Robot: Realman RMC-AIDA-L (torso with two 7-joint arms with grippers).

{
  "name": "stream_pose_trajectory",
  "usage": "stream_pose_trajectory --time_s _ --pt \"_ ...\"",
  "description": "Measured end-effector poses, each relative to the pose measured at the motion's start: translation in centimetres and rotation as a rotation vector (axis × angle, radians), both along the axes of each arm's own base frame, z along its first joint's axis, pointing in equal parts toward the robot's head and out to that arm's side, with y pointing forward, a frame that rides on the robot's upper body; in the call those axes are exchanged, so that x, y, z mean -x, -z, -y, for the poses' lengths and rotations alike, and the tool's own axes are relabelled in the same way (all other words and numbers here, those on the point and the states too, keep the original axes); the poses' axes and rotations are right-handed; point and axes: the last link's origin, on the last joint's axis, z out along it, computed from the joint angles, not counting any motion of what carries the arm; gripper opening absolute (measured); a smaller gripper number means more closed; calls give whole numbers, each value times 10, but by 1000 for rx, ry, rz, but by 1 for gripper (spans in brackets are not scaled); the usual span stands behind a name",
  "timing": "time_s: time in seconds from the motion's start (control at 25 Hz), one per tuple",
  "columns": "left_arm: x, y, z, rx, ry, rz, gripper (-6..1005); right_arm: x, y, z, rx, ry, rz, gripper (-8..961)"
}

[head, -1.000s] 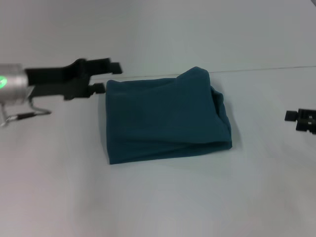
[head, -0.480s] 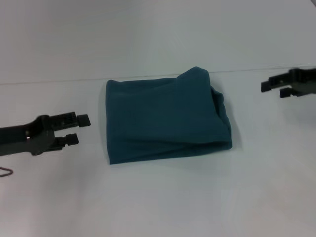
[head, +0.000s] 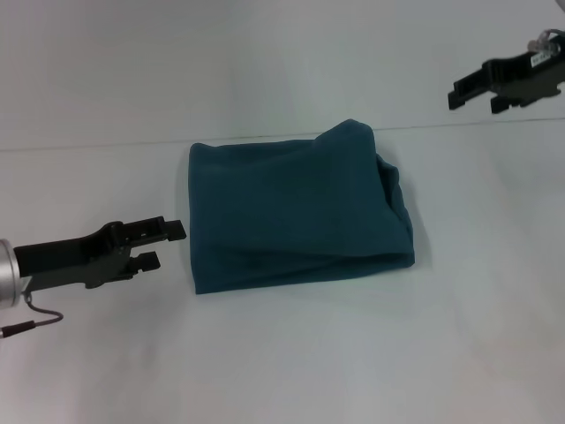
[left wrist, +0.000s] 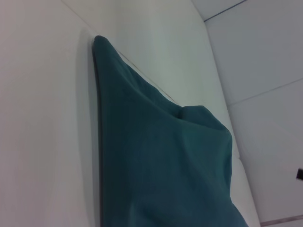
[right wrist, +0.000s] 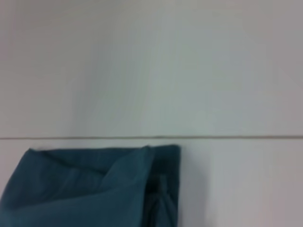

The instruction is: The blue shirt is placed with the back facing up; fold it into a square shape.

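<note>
The dark teal-blue cotton shirt [head: 296, 212] lies folded into a rough square in the middle of the plain white worktop [head: 282, 362], with a raised bump at its far right corner. The left hand [head: 163, 245] hovers just beside the shirt's left edge, fingers apart and empty. The right hand [head: 472, 91] hangs well apart, beyond the shirt's far right corner, fingers parted and empty.

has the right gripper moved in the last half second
Yes. The right gripper has risen and moved nearer to the blue shirt's far right corner.
</note>
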Motion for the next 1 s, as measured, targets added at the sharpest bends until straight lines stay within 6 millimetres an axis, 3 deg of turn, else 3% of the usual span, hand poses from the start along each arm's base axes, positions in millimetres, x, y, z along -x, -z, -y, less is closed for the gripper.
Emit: stream_pose_trajectory --time_s 0.2,0.68,1.0 --pt "0 0 -2 -16 -2 2 843 11 14 -6 6 -25 14 760" --pt "1 -5 -5 -53 -18 17 844 20 87 -14 -14 -68 23 760" --pt "4 -4 -6 -72 -34 19 843 2 112 -15 -97 -26 -31 762"
